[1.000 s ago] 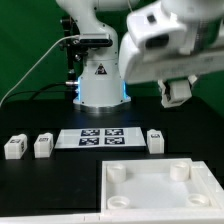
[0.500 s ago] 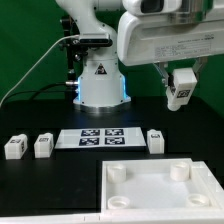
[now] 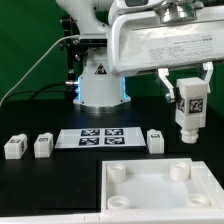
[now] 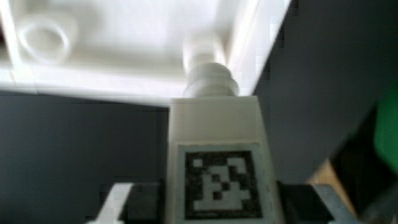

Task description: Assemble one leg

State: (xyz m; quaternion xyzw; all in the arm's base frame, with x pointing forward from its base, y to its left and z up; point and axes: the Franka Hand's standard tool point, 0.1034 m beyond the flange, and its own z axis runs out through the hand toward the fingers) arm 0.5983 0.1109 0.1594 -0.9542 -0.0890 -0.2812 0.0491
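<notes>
My gripper is shut on a leg, a white block with a black-and-white tag, held upright in the air above the far right corner of the large white panel. In the wrist view the held leg fills the middle between my fingers, its narrow end pointing at a round socket of the panel. Three more legs stand on the table: two at the exterior view's left and one beside the marker board.
The marker board lies in the middle of the black table. The robot base stands behind it. The panel has round sockets at its corners.
My gripper has come up and toward the exterior view's right with the leg in it; the leg now hangs upright with its tag facing the camera.
</notes>
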